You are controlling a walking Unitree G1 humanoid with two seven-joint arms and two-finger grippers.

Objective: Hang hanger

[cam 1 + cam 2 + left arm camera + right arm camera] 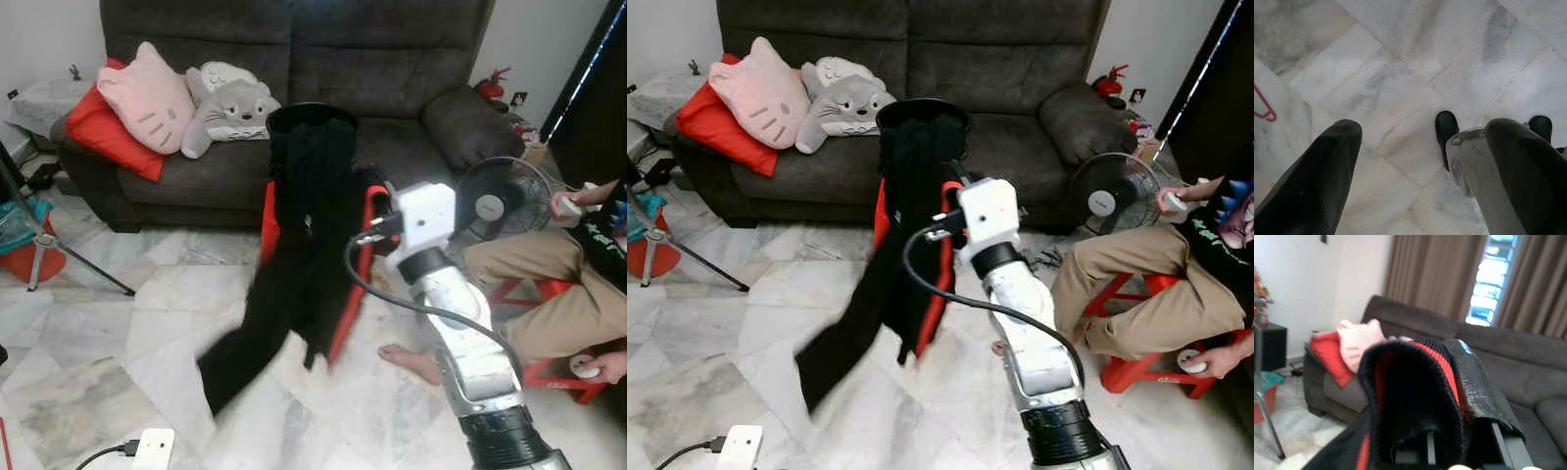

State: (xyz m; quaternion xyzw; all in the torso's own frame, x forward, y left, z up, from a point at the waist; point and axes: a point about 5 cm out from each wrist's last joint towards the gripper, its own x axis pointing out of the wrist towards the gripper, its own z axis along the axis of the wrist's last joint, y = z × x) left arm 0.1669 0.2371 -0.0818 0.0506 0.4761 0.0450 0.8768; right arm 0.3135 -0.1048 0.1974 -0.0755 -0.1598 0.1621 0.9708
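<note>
Black-and-red garment [304, 245] sits clenched between our right gripper's [1449, 396] jaws, held aloft before the sofa [392, 59]; hanging remains undone. Left gripper [1420, 161] idles, released.

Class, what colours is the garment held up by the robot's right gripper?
The garment is black with red trim, clearest in the left eye view; the right gripper holds it.

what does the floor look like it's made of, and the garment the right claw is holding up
Floor: apparently polished marble or marble-look tile; grey veining, joint lines, sheen.
Garment: soft black fabric with red trim, seemingly knit; ribbed collar texture in the right wrist view, limp drape from the right claw.
</note>
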